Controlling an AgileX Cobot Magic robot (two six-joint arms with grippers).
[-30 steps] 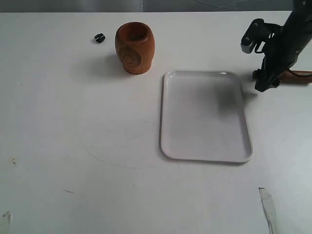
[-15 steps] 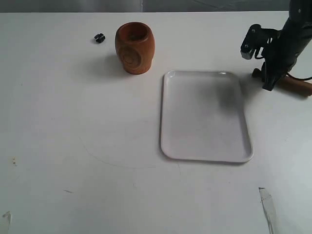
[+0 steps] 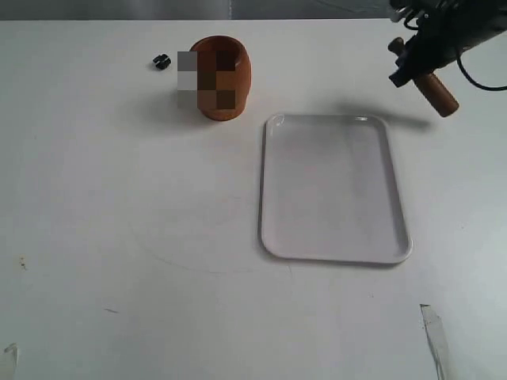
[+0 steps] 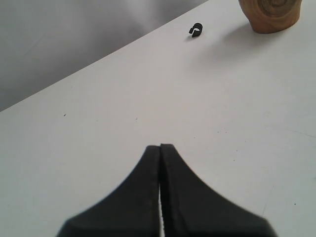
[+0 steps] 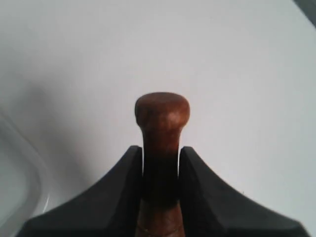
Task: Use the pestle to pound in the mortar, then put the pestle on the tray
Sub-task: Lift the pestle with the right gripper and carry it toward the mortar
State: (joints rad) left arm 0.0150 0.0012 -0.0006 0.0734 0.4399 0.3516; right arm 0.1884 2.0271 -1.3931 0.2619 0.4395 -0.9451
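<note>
White table (image 3: 119,237), matte, lightly scuffed; white rectangular tray (image 3: 333,190) lies flat on it, rounded corners, low raised rim; reddish-brown wooden mortar (image 3: 238,83) stands upright on the table up-left of the tray in the exterior view, near its upper left corner but not touching, part of its side pixelated; small black clip-like object (image 3: 162,61) farther left of the tray than the mortar, well apart from it; faint curved line (image 3: 182,265) on the surface left of the tray's lower edge; clear tape strip (image 3: 434,332) below the tray's lower right corner; pale scrap (image 3: 8,356) far down-left of the tray at the picture edge; tiny dark speck (image 3: 22,262) far left of the tray.
</note>
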